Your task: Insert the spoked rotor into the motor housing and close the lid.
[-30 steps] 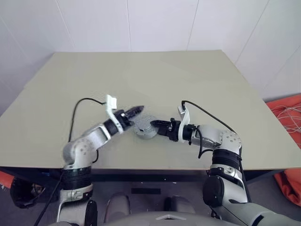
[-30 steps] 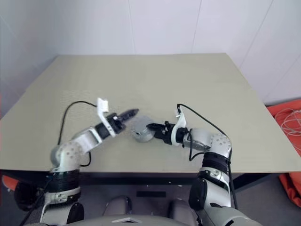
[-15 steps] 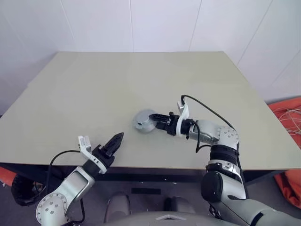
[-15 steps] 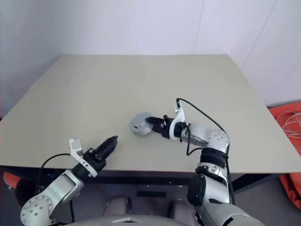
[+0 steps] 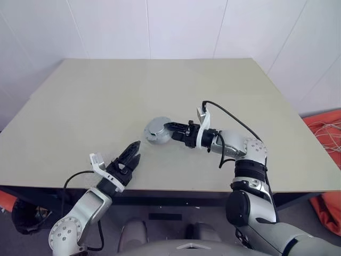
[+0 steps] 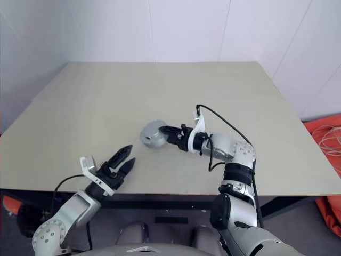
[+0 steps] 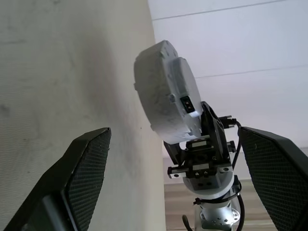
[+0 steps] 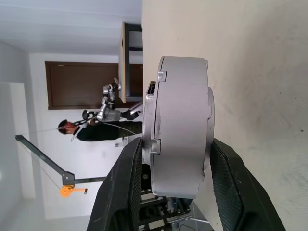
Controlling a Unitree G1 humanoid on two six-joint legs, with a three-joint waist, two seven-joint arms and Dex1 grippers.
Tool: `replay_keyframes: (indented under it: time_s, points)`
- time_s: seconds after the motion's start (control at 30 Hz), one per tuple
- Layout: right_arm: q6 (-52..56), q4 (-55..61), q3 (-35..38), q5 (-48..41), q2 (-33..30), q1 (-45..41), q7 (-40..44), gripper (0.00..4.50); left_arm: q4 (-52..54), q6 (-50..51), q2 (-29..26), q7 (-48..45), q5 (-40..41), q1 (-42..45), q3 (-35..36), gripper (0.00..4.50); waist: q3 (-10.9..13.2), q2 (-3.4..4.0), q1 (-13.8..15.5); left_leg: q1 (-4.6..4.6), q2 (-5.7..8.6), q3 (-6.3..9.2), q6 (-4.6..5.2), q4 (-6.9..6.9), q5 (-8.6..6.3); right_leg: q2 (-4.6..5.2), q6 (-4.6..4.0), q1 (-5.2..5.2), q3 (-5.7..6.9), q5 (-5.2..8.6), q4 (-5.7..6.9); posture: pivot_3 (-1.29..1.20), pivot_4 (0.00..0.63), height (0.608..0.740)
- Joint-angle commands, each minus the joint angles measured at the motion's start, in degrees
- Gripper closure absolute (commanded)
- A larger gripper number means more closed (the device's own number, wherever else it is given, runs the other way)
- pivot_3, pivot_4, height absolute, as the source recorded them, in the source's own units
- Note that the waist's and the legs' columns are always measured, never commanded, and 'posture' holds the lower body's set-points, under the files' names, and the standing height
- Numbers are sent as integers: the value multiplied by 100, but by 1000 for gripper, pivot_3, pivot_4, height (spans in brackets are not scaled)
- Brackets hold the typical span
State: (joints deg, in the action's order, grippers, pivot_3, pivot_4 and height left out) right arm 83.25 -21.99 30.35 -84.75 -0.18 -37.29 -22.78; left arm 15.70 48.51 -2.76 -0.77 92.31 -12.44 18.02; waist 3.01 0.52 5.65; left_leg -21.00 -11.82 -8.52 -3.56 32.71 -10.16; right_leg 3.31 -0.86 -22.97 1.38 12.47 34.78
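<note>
A matte beige table (image 5: 106,96) fills the head views. The right gripper (image 5: 171,128) pinches the motor housing (image 5: 157,130), a short, smooth grey cylinder with its lid on, lifted above the table's middle. The left gripper (image 5: 133,152) hovers near the front edge, black textured fingers (image 7: 86,168) spread wide. The right wrist view adds a distant person (image 8: 72,129) and a brown door (image 8: 65,84).

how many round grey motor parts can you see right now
1: a closed round grey motor housing, held between the fingers of the right claw above the middle of the table. The left claw is open at the table's near edge.
</note>
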Motion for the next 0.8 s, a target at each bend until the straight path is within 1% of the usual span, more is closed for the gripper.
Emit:
replay_keyframes:
  time_s: [0.03, 0.33, 0.53, 0.8]
  points:
    - [-122, 329, -154, -805, 93, -103, -135, 2513, -168, -51, -36, -261, 188, 172, -90, 13, 0, 0, 0, 0, 0, 0, 0, 1, 0, 0, 0, 0, 0, 0, 1, 0, 0, 740]
    - [-666, 631, -999, -2035, -143, 259, -763, 2513, -491, -82, -35, -600, 460, 858, -144, 13, -2, -3, 7, 6, 1, 2, 0, 12, 0, 3, 7, 17, 0, -5, 3, 0, 0, 740]
    - [-1131, 846, -1573, -2699, -428, 453, -976, 2513, -656, -250, 126, -364, 568, 1318, -229, 13, -3, -5, 4, 8, 0, 5, 0, 22, 0, 3, 12, 25, 1, -10, 5, 0, 0, 740]
    - [-1374, 1090, -1851, -2825, -513, 607, -907, 2513, -825, -289, 333, -72, 567, 1691, -423, 13, -4, -7, 1, 3, 1, 9, 0, 30, 0, 4, 18, 35, 3, -14, 5, 0, 0, 740]
